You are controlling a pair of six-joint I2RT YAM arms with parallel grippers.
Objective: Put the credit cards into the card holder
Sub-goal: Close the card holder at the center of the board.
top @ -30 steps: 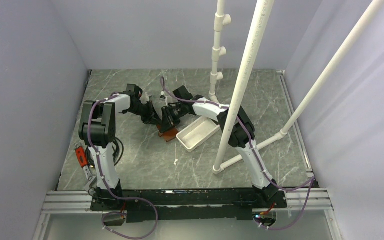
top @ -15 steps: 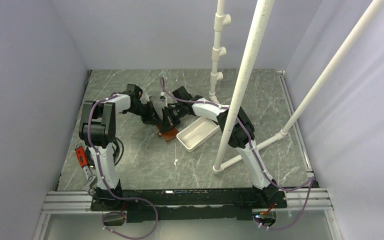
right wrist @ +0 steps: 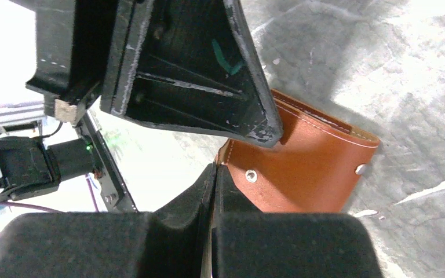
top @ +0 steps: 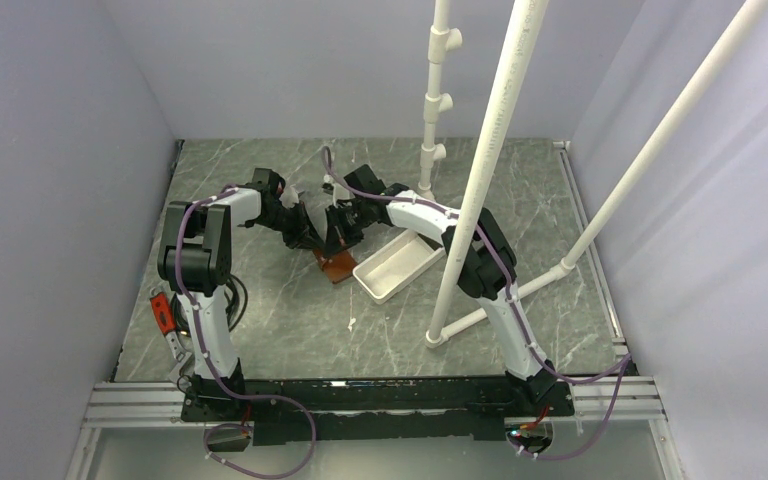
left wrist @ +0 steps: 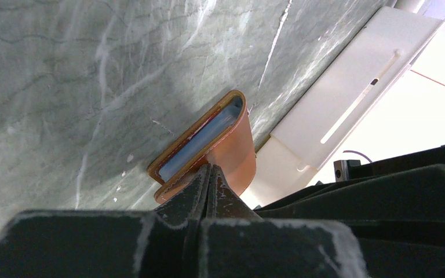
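Note:
The card holder [top: 335,265] is a brown leather wallet lying on the marble table between both grippers. In the left wrist view the card holder [left wrist: 234,145] gapes a little, and the long edge of a blue credit card [left wrist: 200,143] shows inside it. My left gripper [left wrist: 210,169] is shut on the upper flap. My right gripper [right wrist: 215,169] is shut on the corner of the card holder [right wrist: 307,174]. The left gripper's fingers [right wrist: 208,87] reach over its top edge. In the top view the left gripper [top: 315,238] and the right gripper [top: 341,240] almost touch. No other cards show.
A long white tray [top: 397,263] lies just right of the wallet and also shows in the left wrist view [left wrist: 347,98]. White PVC pipes [top: 480,180] stand over the right half of the table. A red-handled tool [top: 163,312] lies by the left arm's base.
The right arm's wrist has shifted slightly back and up. Both grippers stay at the wallet, and the wallet has not moved.

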